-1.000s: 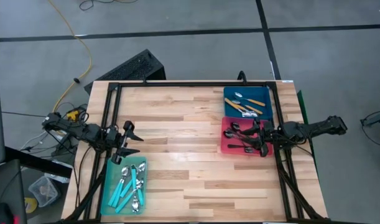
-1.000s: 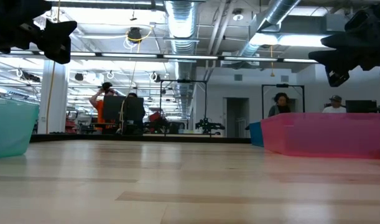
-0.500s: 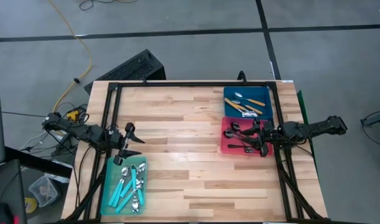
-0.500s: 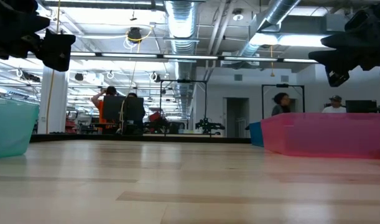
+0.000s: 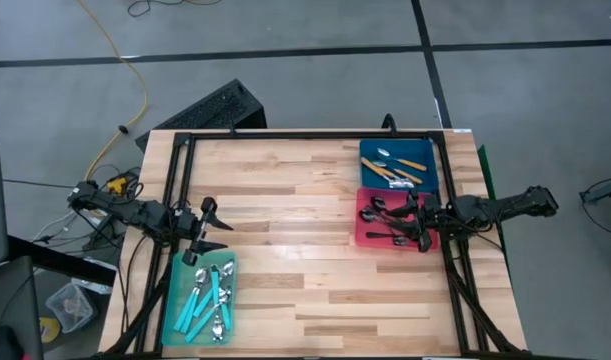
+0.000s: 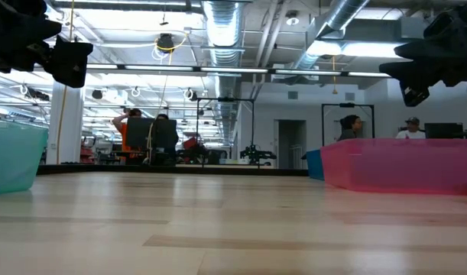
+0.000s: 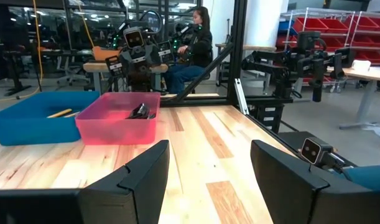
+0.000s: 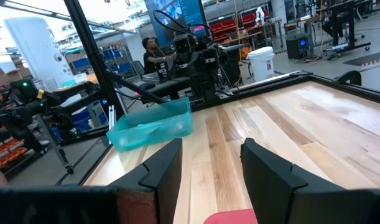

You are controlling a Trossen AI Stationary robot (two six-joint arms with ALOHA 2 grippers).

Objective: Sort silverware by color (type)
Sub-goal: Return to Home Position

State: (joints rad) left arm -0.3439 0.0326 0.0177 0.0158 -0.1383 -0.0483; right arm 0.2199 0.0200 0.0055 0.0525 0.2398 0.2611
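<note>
The silverware lies in three trays. Teal-handled spoons [image 5: 207, 300] fill a teal tray [image 5: 181, 275] at the near left. Orange-handled spoons [image 5: 400, 168] lie in a blue tray [image 5: 369, 150] at the far right. Dark spoons [image 5: 385, 215] lie in a pink tray [image 5: 363, 238] just nearer than the blue one. My left gripper [image 5: 213, 225] hovers open and level just beyond the teal tray's far edge, with nothing between its fingers [image 7: 140, 180]. My right gripper [image 5: 415, 222] hovers open and level over the pink tray's right side, also holding nothing.
Bare wooden tabletop [image 5: 295, 230] stretches between the trays. A black frame [image 5: 285, 134] runs along the table's edges. A black box lies on the floor beyond the far edge. People sit and stand in the room behind [image 6: 348, 126].
My left gripper has tipped slightly downward and then held still. The spoons and trays have stayed where they were.
</note>
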